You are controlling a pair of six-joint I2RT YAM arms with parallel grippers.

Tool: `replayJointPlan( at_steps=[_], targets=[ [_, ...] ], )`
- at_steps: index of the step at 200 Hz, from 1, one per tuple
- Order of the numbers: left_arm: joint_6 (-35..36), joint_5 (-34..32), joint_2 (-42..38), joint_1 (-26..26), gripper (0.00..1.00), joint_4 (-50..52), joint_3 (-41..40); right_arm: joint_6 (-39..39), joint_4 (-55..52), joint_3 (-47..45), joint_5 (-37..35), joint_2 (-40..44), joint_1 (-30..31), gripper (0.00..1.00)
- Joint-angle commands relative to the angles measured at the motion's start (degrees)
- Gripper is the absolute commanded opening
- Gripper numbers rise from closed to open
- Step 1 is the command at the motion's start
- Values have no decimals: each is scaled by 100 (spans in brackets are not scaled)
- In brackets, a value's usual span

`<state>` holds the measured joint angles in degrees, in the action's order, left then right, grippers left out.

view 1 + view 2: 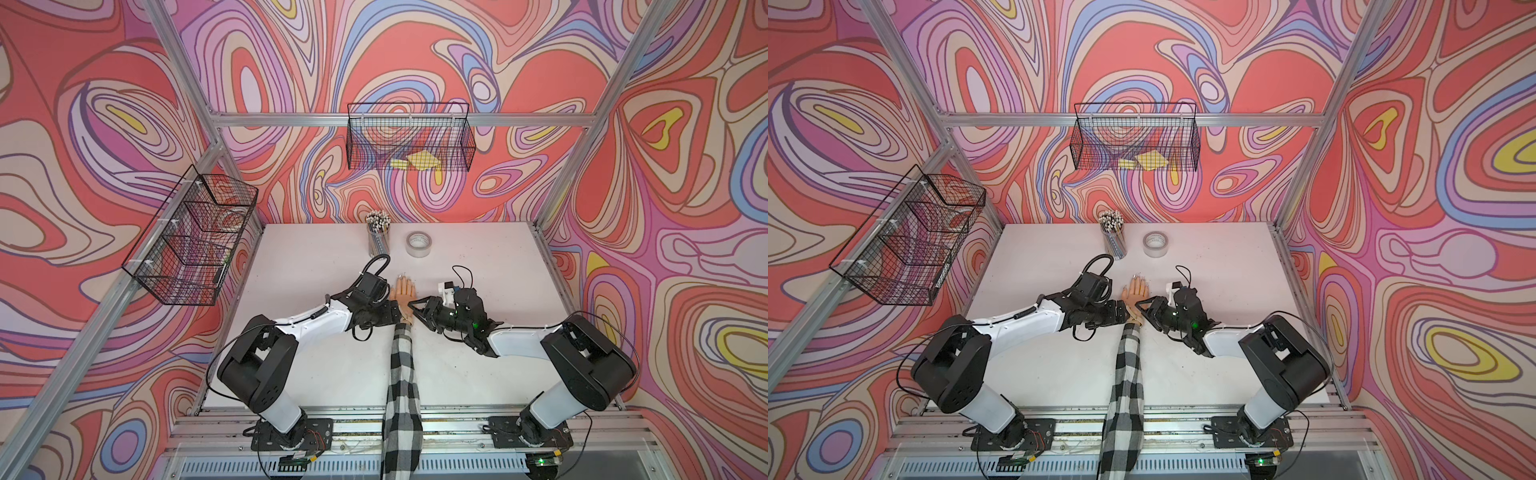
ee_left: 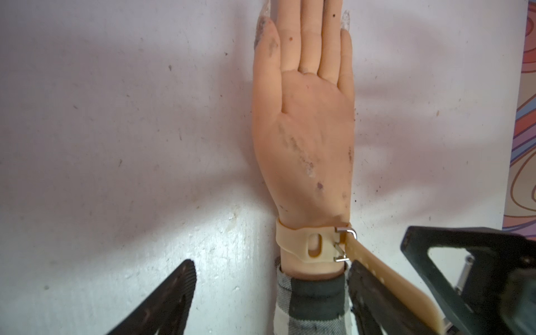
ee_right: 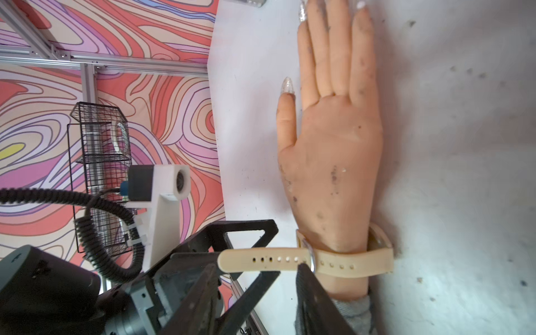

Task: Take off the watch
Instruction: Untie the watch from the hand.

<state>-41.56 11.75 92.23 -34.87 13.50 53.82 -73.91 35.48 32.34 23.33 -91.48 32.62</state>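
The watch (image 2: 304,246) has a cream-beige strap fastened round the wrist of a mannequin hand (image 1: 404,294) that lies flat mid-table. Its metal buckle (image 2: 343,245) sits on the wrist's side, and the strap's loose tail (image 3: 261,259) sticks out sideways. My left gripper (image 2: 272,265) is open, with one finger on each side of the wrist and sleeve cuff. My right gripper (image 3: 258,268) is open too. The tail spans the gap at its fingertips, and one fingertip (image 3: 303,269) stands close to the buckle. In both top views the grippers meet at the wrist.
A black-and-white plaid sleeve (image 1: 401,374) runs from the wrist to the table's front edge. A cup of pencils (image 1: 378,239) and a grey tape roll (image 1: 419,244) stand at the back. Wire baskets hang on the back wall (image 1: 409,137) and the left wall (image 1: 191,237).
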Motion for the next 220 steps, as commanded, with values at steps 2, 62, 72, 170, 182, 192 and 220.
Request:
replayJointPlan(
  at_steps=[2,62,72,170,182,192,220],
  targets=[
    [32,-25,-126,-11,84,-23,-29,170,-153,9,0,-142,-21,47],
    [16,-107,-101,-9,84,-106,-212,210,-77,395,298,-601,-20,45],
    [16,-119,-98,-6,84,-119,-239,209,-68,439,329,-646,-17,45],
    [-1,-141,-26,20,84,-242,-379,122,-7,597,477,-762,130,43],
    [16,-167,-67,40,84,-235,-403,127,-30,535,439,-708,129,43],
    [33,-179,-98,61,84,-229,-424,153,-104,479,365,-638,126,43],
    [52,-167,-152,132,84,-233,-495,220,-259,374,266,-561,125,43]
  ],
)
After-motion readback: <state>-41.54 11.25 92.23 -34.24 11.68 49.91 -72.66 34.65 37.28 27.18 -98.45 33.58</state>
